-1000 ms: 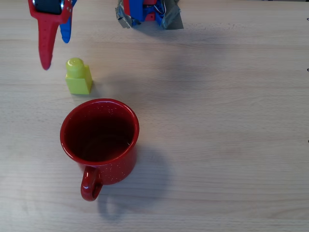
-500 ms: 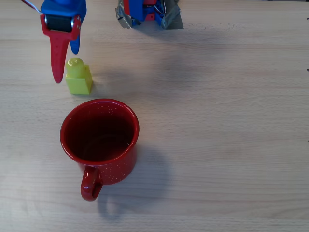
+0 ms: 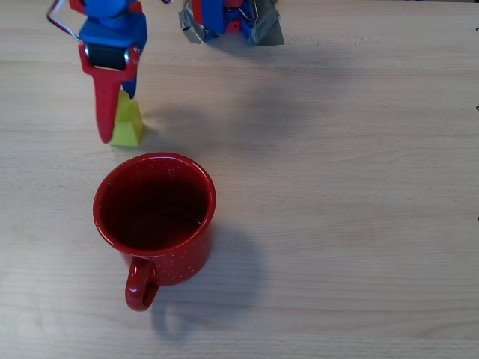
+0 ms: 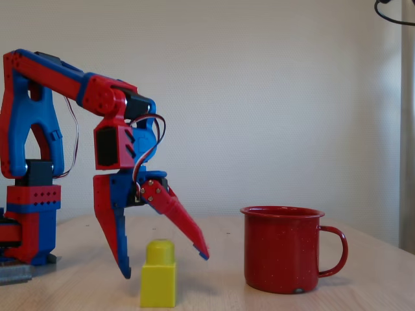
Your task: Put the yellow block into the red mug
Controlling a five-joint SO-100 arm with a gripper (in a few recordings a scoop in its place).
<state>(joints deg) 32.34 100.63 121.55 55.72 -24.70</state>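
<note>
The yellow block (image 3: 129, 127) (image 4: 159, 282) stands upright on the wooden table, just above the red mug (image 3: 153, 213) in the overhead view and left of the red mug (image 4: 282, 249) in the fixed view. The mug is upright, its inside dark and its handle pointing toward the lower edge of the overhead view. My gripper (image 3: 117, 118) (image 4: 165, 265) is open and lowered over the block. The red finger (image 3: 106, 112) runs along the block's left side and hides its stud from above. The blue finger (image 4: 117, 236) is on the other side. Neither finger visibly presses the block.
The arm's base (image 3: 224, 19) (image 4: 26, 220) sits at the table's far edge, taped down. Bare wooden tabletop (image 3: 337, 187) spreads to the right of the mug and block. A plain wall stands behind the table in the fixed view.
The gripper has moved right and down from beside the block to over it. The red finger now covers the stud. Block and mug have not moved.
</note>
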